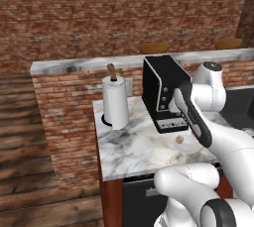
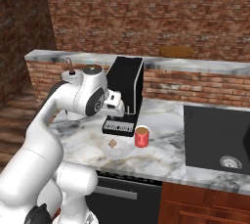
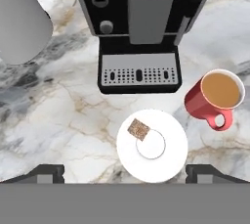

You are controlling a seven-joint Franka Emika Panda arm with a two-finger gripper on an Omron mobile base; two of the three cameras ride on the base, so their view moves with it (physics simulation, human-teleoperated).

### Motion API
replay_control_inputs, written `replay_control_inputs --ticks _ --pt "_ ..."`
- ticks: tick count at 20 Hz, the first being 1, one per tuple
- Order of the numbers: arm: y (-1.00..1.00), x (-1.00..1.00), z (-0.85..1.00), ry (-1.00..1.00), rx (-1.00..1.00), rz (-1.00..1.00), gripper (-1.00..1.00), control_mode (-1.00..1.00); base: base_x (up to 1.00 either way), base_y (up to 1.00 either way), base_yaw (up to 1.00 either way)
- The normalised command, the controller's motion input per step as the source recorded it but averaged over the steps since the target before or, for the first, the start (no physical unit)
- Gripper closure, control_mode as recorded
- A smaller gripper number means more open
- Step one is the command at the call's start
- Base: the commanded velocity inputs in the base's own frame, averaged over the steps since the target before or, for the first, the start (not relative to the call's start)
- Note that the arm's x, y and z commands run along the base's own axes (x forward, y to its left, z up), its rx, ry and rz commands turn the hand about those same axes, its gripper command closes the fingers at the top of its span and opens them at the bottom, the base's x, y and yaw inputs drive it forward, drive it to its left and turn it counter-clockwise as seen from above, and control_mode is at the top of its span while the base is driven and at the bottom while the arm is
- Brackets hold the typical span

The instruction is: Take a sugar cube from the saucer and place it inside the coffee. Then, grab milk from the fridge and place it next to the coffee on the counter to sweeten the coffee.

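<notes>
Hand view, left to right: a white paper towel roll (image 3: pixel 22 20) fills the upper left, the black coffee machine (image 3: pixel 139 27) stands at top centre with its perforated drip tray toward the camera, and the red coffee (image 3: pixel 217 98) mug sits at centre right, brown liquid inside, handle pointing to the lower right. Below the machine, at lower centre, lies the round white saucer (image 3: pixel 152 145) on the veined marble bench (image 3: pixel 58 120). The sugar cube (image 3: pixel 139 129), tiny and speckled tan-brown, rests on the saucer's upper left part, well apart from the mug. The tool (image 3: pixel 125 173) hangs above the saucer with its two dark fingertips (image 3: pixel 46 172) spread wide at the bottom corners, holding nothing.

The right base view adds a black sink (image 2: pixel 217 137) at the right. The left base view shows the towel roll's wooden holder top.

In both base views the white arm rises, bends forward at the elbow and hangs its hand over the saucer.
</notes>
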Motion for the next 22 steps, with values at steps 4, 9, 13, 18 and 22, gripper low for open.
replay_control_inputs --ticks 4,9,13,18,22 --pt "-0.1 0.0 -0.53 0.0 0.0 -0.1 -1.0 -1.0 0.0 0.0 0.0" --pt "-0.08 0.0 -0.57 0.0 0.01 -0.1 -1.0 -1.0 0.0 0.0 0.0" --pt "-0.07 0.0 -0.59 0.0 0.01 -0.1 -1.0 -1.0 0.0 0.0 0.0" --pt "-0.08 0.0 -0.49 0.01 0.02 -0.09 -1.0 -1.0 0.0 0.0 0.0" --pt "-0.08 0.0 -0.41 0.02 0.03 -0.06 -1.0 -1.0 0.0 0.0 0.0"
